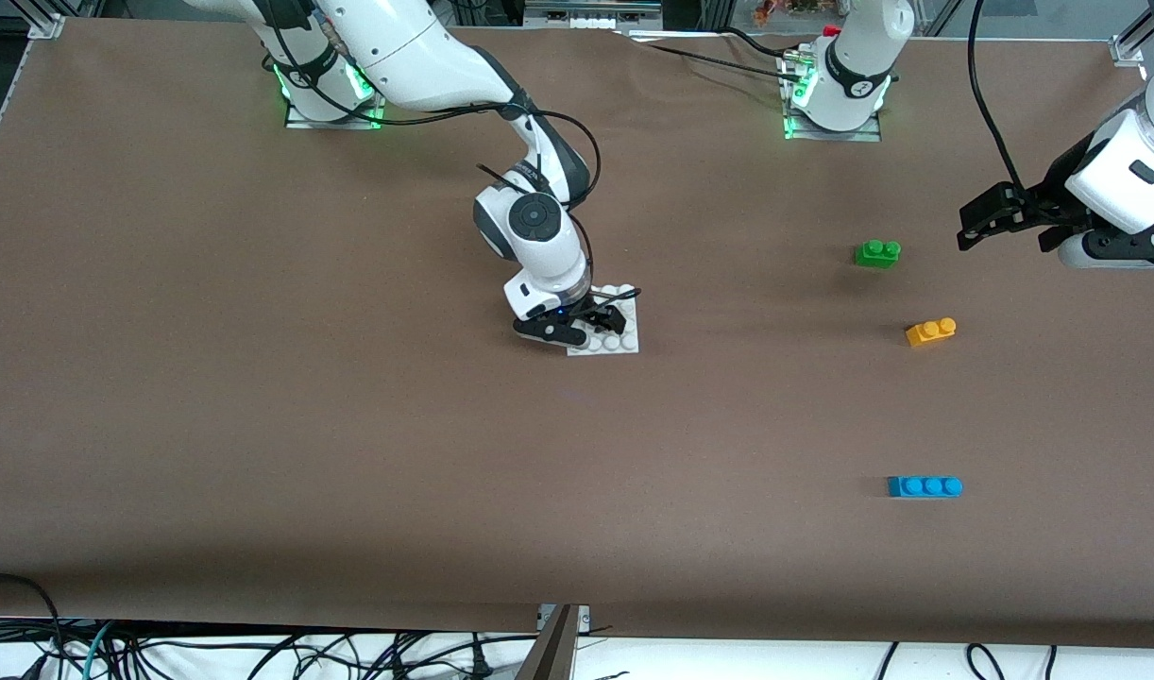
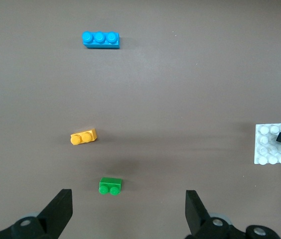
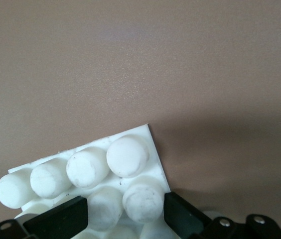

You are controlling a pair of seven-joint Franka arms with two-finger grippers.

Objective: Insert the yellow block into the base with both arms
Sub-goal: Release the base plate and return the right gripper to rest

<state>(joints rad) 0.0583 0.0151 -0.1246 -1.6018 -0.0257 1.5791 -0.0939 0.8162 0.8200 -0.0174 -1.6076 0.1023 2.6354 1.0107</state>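
Note:
The yellow block (image 1: 930,331) lies flat on the table toward the left arm's end; it also shows in the left wrist view (image 2: 83,136). The white studded base (image 1: 624,338) lies near the middle of the table. My right gripper (image 1: 594,324) is down on the base, and in the right wrist view (image 3: 125,214) its fingers press against two studs at one corner of the base (image 3: 80,169). My left gripper (image 1: 1004,238) is open and empty, up in the air over the table past the green brick, and shows in its wrist view (image 2: 128,204).
A green two-stud brick (image 1: 877,253) lies farther from the front camera than the yellow block. A blue three-stud brick (image 1: 924,486) lies nearer to the front camera. The base (image 2: 275,149) shows at the edge of the left wrist view.

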